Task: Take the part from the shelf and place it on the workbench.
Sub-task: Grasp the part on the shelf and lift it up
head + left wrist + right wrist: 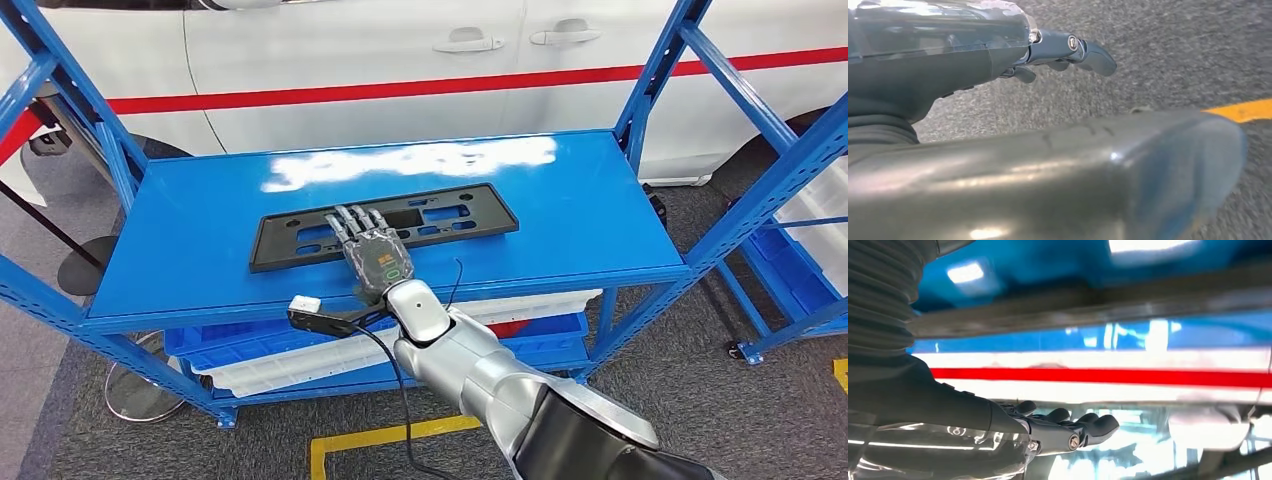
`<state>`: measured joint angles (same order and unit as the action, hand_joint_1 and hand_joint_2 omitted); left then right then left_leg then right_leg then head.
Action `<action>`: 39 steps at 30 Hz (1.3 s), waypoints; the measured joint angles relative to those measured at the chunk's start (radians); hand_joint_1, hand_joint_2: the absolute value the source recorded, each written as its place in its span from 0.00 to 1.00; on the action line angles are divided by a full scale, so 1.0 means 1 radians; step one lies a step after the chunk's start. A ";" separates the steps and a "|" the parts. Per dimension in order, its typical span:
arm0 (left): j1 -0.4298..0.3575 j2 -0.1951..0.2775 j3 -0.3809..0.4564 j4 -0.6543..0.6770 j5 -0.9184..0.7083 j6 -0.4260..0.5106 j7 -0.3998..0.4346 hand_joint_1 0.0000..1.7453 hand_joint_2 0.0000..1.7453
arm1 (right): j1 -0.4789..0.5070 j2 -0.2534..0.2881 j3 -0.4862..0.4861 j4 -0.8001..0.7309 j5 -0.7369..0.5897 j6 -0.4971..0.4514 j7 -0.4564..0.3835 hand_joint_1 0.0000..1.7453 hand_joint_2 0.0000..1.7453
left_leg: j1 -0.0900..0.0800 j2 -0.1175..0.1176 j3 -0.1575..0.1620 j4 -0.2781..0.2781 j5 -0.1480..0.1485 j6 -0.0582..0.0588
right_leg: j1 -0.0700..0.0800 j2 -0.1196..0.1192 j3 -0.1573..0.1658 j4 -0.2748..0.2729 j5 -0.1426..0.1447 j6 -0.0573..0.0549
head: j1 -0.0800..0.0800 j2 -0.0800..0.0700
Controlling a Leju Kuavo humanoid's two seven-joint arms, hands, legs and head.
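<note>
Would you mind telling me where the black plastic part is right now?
In the head view, the black part lies flat near the middle of the blue shelf, with the right hand hovering above it.

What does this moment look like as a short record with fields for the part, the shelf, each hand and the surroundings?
part: black flat plate with slots, lying flat on the top shelf
shelf: blue metal rack, part near the middle of its top level
right hand: stretched over the part, fingers extended in the air above it, not closed around it
left hand: hanging above grey floor, holding nothing
surroundings: white car with red stripe behind the rack
</note>
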<state>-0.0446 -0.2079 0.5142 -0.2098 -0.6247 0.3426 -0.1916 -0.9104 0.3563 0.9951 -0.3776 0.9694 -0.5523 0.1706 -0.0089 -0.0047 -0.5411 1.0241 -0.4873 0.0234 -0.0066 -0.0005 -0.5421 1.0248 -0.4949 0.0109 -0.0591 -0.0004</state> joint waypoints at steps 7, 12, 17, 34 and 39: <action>0.000 0.000 0.003 0.000 0.007 -0.035 -0.057 0.00 0.00 | -0.052 0.000 0.038 -0.037 -0.152 0.130 -0.018 0.00 1.00 | 0.000 0.000 0.000 0.000 0.000 0.000 | 0.000 0.000 0.000 0.000 0.000 0.000 | 0.000 0.000; -0.001 0.000 0.016 0.000 0.027 -0.057 -0.075 0.00 0.00 | -0.056 0.000 0.080 -0.036 -0.219 0.215 0.025 0.00 0.75 | -0.001 0.000 0.000 0.001 0.000 0.000 | -0.002 0.000 0.000 -0.001 0.001 0.001 | 0.000 0.000; -0.001 0.000 0.027 0.000 0.037 -0.094 -0.092 0.00 0.00 | -0.055 0.000 0.095 -0.009 -0.227 0.191 0.027 0.00 1.00 | -0.003 0.000 -0.001 0.002 0.000 0.001 | -0.007 0.000 0.000 -0.003 0.002 0.003 | 0.000 0.000; 0.001 0.000 0.044 0.001 0.038 -0.136 -0.124 0.00 0.00 | -0.059 -0.006 0.097 0.068 -0.233 0.144 0.016 0.00 1.00 | 0.001 -0.002 0.021 -0.017 -0.004 0.014 | 0.000 0.001 -0.120 0.083 0.070 -0.008 | 0.000 0.000; -0.002 0.001 0.045 0.004 0.038 -0.153 -0.132 0.00 0.00 | -0.065 -0.007 0.095 0.086 -0.230 0.133 0.009 0.00 1.00 | 0.003 0.000 0.021 -0.015 -0.020 -0.016 | 0.005 0.005 -0.085 -0.002 0.076 -0.026 | 0.000 0.000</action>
<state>-0.0465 -0.2069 0.5589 -0.2054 -0.5862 0.1894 -0.3240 -0.9755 0.3497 1.0900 -0.2919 0.7391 -0.4193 0.1801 -0.0058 -0.0044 -0.5197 1.0092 -0.5068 0.0075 -0.0016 0.0045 -0.6267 1.0227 -0.4191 -0.0147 -0.0593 -0.0004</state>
